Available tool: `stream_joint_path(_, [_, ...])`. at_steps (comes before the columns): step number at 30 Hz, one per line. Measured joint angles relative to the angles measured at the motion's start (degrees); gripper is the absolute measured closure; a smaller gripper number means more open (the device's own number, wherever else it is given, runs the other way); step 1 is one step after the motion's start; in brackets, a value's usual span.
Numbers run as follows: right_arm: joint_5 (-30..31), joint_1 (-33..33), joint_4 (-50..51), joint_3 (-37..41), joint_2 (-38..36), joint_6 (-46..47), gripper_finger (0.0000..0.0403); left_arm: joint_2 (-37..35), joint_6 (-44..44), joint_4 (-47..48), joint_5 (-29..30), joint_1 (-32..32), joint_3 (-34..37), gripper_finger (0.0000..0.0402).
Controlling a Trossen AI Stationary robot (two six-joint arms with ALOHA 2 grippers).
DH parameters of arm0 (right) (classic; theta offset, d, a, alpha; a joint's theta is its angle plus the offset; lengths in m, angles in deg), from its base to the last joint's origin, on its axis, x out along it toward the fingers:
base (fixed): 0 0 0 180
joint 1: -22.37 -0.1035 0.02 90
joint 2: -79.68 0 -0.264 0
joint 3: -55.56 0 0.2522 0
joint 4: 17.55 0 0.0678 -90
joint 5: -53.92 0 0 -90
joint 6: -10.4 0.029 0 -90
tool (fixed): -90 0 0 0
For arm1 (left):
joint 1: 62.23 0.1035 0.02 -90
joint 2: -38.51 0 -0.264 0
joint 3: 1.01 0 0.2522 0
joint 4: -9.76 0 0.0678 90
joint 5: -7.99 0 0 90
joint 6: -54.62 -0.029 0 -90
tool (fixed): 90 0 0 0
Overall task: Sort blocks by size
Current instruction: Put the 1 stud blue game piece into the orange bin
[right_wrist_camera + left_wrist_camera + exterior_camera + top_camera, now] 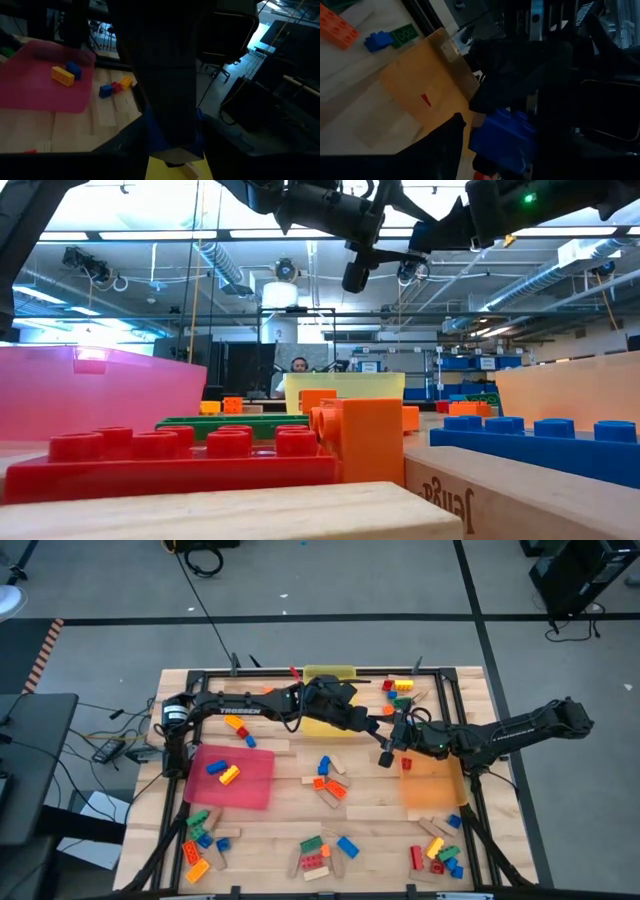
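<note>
Going left to right from the overhead: the left table edge (165, 740) had the left arm's base parked right on it, with a heap of mixed bricks (200, 835) jammed into the near-left corner. The red tray (250, 785) sat just inside that, holding a yellow brick (229, 774) and a blue brick (213, 767). Between the tray and the middle cluster (330, 782) there was a strip of bare wood, about the only open lane

The left arm was stretched out long and high across the back half, passing in front of the yellow tray (330, 673). The left gripper (376, 724) met the right gripper (393, 743) nose to nose, raised above the table in the low view. A blue studded brick (502, 137) was wedged right between the two, over the gap beside the orange tray (432, 788). I couldn't tell whether either one was clamped on it or had let go, too dark and crowded

The right arm came in bent from the right edge, with more bricks (440, 852) piled near-right and a few (400, 690) at the back
</note>
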Motion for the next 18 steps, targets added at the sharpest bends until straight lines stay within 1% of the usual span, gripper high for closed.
stream_joint_path(3, [0.0,0.0,0.0,0.0,0.0,0.0,0.0247,0.0,-0.9,0.0,0.0,0.0,0.0,0.0165])
stream_joint_path(7, [0.0,0.0,0.4,0.0,-0.9,-0.3,0.0244,0.0,-4.2,-0.3,-0.5,0.8,0.0,0.0163])
stream_joint_path(11, [3.2,0.0,1.8,0.0,-2.7,-0.7,0.0241,0.0,-4.6,-2.1,-3.6,2.3,0.0,0.0163])
stream_joint_path(15, [4.0,-0.1,4.7,0.0,-5.1,-0.6,0.0241,0.0,-4.6,-4.3,-6.8,3.5,0.0,0.0163])
stream_joint_path(18, [6.7,-0.8,8.0,0.0,-7.4,2.6,0.0241,0.0,-6.2,-4.2,-9.2,4.2,0.0,0.0163])
